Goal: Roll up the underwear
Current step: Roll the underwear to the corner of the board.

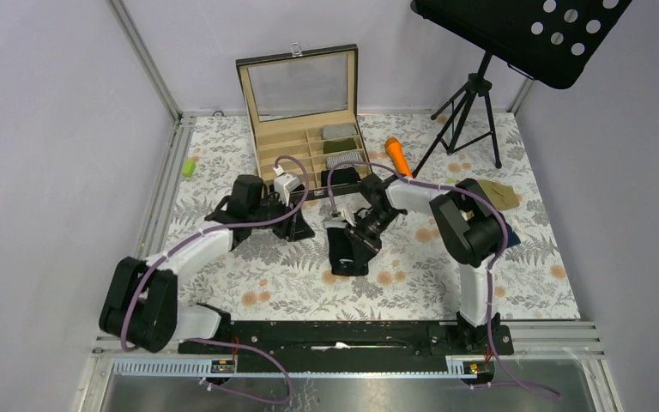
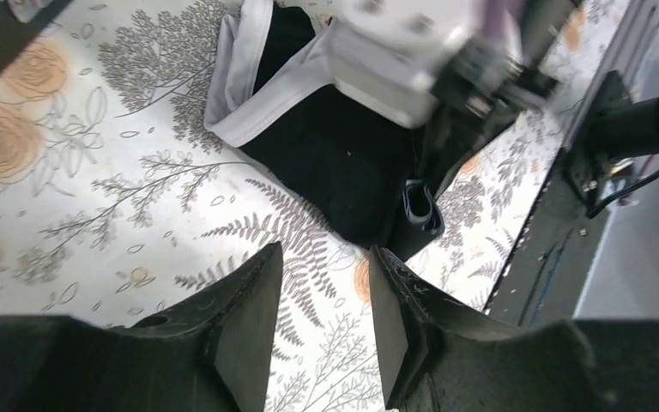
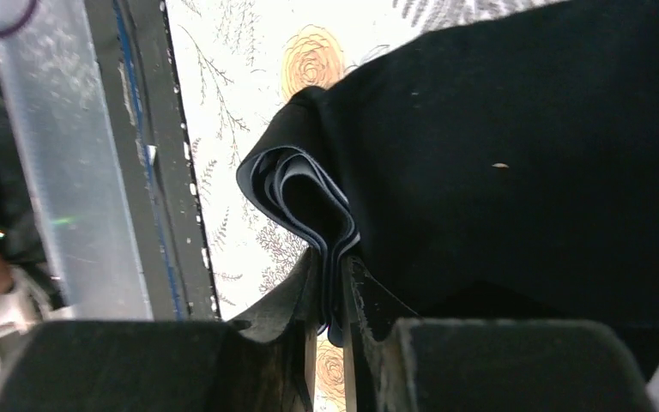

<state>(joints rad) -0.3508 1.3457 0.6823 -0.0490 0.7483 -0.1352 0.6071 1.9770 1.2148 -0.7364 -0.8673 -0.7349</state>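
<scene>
Dark underwear (image 1: 349, 256) with a white waistband (image 2: 238, 96) lies on the flowered cloth in the middle of the table. My right gripper (image 3: 333, 283) is shut on its folded edge (image 3: 302, 189), where several layers bunch between the fingers; in the top view this gripper (image 1: 354, 233) sits over the garment. My left gripper (image 2: 326, 279) is open just beside the garment's (image 2: 335, 159) near corner, with only tablecloth between its fingers; from above it (image 1: 299, 225) is to the left of the garment. An olive-tan piece (image 1: 499, 194) and a dark blue piece (image 1: 511, 237) lie at the right, partly hidden by the right arm.
An open wooden compartment box (image 1: 296, 142) with rolled fabric in it stands at the back. An orange carrot-shaped stick (image 1: 397, 155) lies beside it, and a music stand's tripod (image 1: 472, 107) stands behind that. A small green cylinder (image 1: 189, 167) rests at the left edge.
</scene>
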